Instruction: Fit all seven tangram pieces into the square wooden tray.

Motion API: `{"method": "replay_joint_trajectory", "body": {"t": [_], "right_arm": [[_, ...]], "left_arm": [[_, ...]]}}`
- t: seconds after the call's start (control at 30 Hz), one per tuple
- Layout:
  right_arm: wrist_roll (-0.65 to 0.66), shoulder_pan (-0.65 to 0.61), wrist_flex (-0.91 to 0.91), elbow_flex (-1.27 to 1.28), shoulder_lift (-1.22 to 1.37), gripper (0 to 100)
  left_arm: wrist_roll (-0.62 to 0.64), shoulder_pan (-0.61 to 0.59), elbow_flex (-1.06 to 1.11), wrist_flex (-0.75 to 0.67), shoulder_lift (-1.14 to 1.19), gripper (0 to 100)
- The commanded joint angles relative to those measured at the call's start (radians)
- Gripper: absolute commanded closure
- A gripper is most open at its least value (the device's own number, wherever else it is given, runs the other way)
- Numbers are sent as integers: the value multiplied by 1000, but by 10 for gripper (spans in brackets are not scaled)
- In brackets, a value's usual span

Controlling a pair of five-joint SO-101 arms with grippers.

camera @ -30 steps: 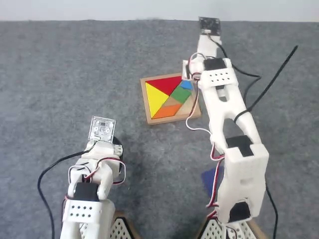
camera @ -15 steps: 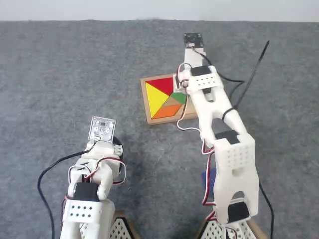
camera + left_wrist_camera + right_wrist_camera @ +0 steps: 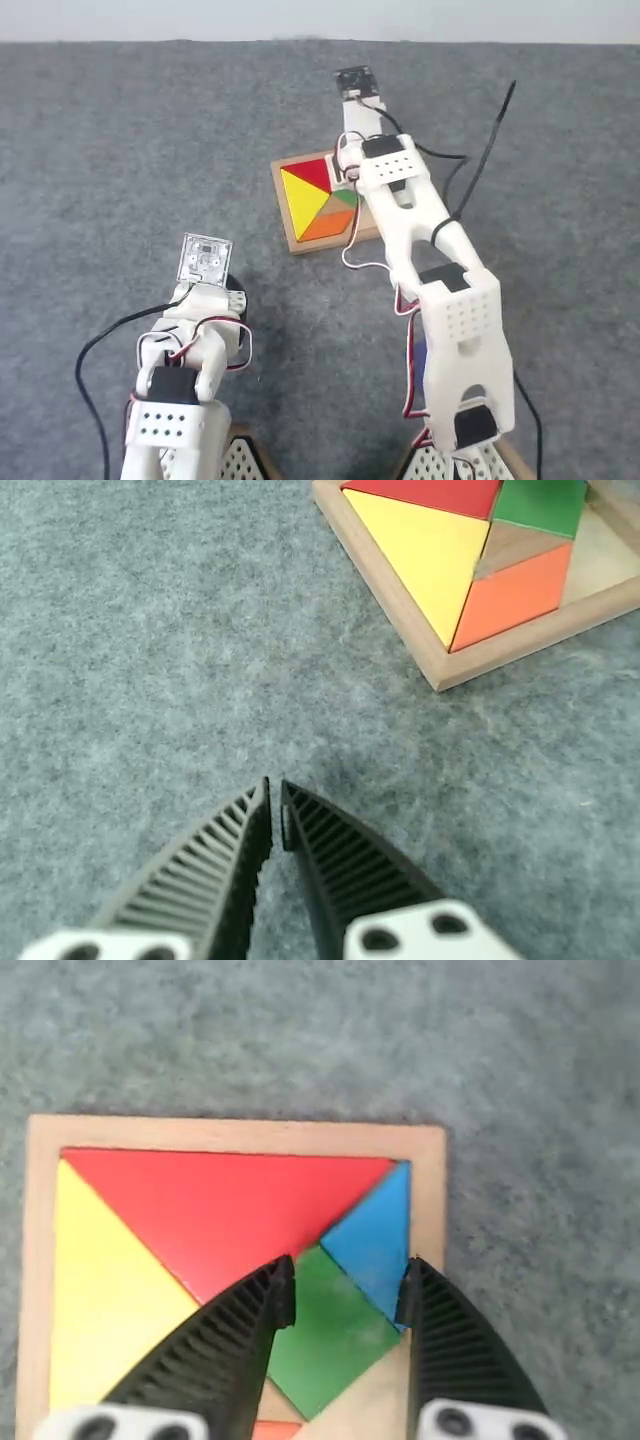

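Jaws spread on R gripper (image 3: 345,1295) over square wooden tray (image 3: 436,1210), small blue triangle (image 3: 375,1235) & green square (image 3: 330,1335) between them; in high view the arm (image 3: 415,215) lies over that corner. L gripper (image 3: 275,792) jaws pressed together above grey carpet (image 3: 150,630), tray's orange piece (image 3: 515,590) beyond tips.

Bright, even, diffuse light; shadows soft, faint.
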Motion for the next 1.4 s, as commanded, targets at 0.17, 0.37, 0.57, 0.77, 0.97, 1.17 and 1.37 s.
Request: {"method": "replay_joint_trajectory", "body": {"t": [0.17,0.37,0.57,0.77,0.97,1.17,1.37], "right_arm": [[29,-5,-2,-61,-30,832],[28,27,196,-43,-213,832],[103,73,228,259,-464,832],[170,110,231,743,-745,832],[175,191,320,1040,-997,833],[385,122,461,1174,-1130,827],[351,28,460,1249,-1113,774]], "left_arm": [[8,-5,-8,8,-14,985],[8,-5,-8,8,-14,985],[8,-5,-8,8,-14,985],[8,-5,-8,8,-14,985],[8,-5,-8,8,-14,985],[8,-5,-8,8,-14,985],[8,-5,-8,8,-14,985]]}}
